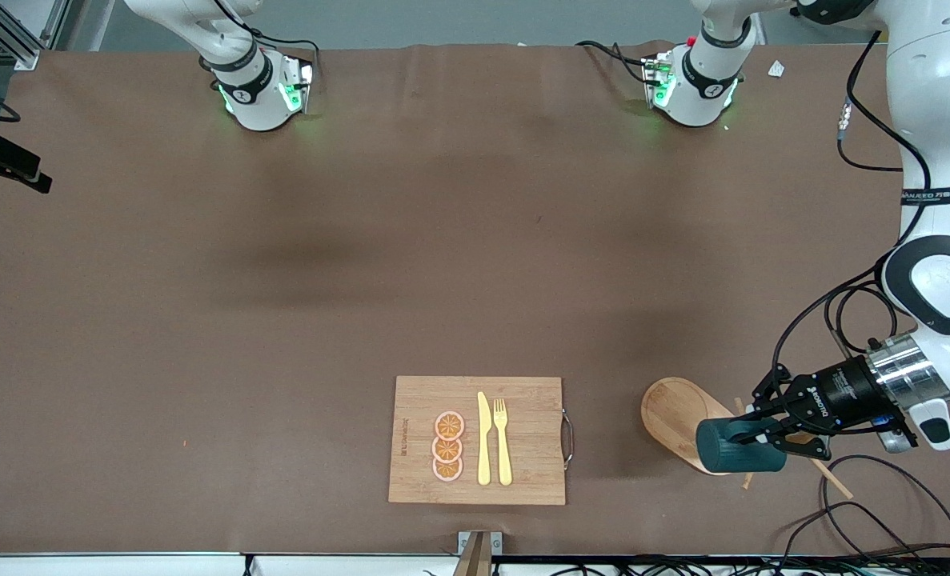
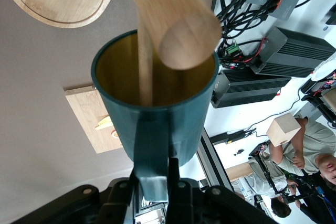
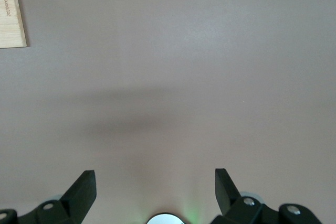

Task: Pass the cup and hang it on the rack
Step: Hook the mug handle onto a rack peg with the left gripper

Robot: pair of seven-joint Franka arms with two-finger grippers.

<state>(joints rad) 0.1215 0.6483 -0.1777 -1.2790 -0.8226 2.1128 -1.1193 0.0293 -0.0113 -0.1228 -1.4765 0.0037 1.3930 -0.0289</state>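
Hanging step: the left gripper (image 1: 763,432), clenched on the dark teal mug's (image 1: 737,454) handle, holds it at the light wooden mug tree (image 1: 677,412), where 1 thin peg (image 2: 145,66) must thread the handle; the right gripper (image 3: 155,188), fingers spread wide, waits over bare table.

Big brown surface (image 1: 282,280), plain and matte. Sitting on it near the front camera: a bamboo cutting board (image 1: 418,480) with a metal handle, carrying three orange slices (image 1: 448,446), a yellow knife (image 1: 483,438) and fork (image 1: 503,440). Toward the left arm's end, a wooden mug rack (image 1: 671,412) on its oval dished base.
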